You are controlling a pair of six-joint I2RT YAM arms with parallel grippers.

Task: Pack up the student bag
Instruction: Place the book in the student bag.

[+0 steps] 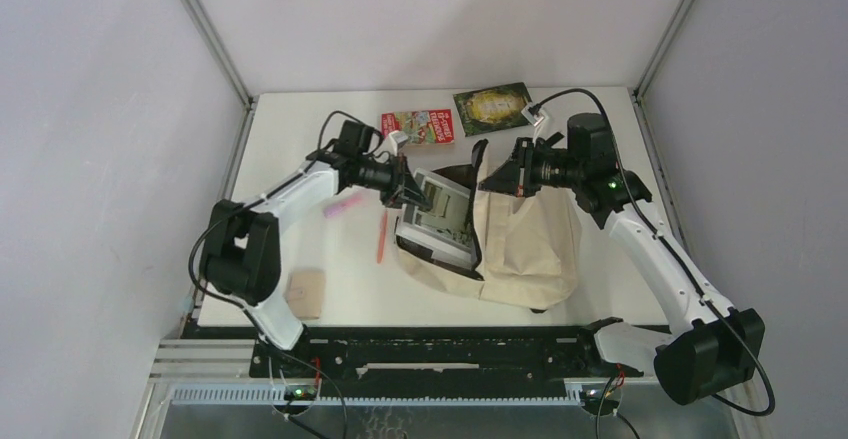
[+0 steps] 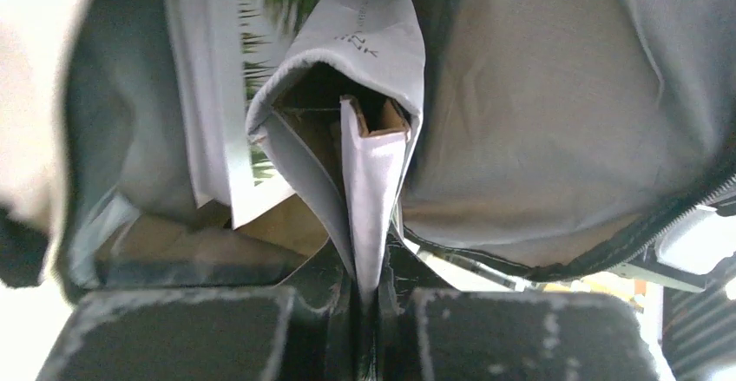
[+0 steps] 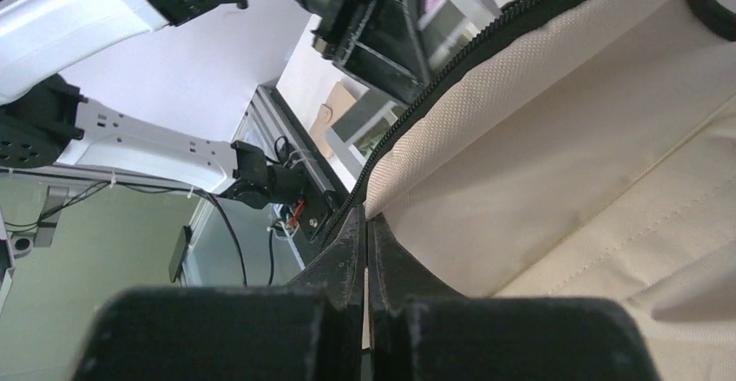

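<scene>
Left wrist view: the left fingers (image 2: 334, 285) pinch the thin edge of a grey book (image 2: 373, 190), which stands just ahead of them inside the open student bag (image 2: 538, 95). The right fingers (image 3: 345, 255) clamp the bag's black zipper rim (image 3: 451, 68). The bag lies on the tabletop (image 1: 290, 139) between both.

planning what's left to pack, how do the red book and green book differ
The red book lies left, roughly square to the table; the green book lies right, at a slant. The red book's cover is multicoloured, the green book's dark with a pale centre. Both lie flat outside the student bag.
</scene>
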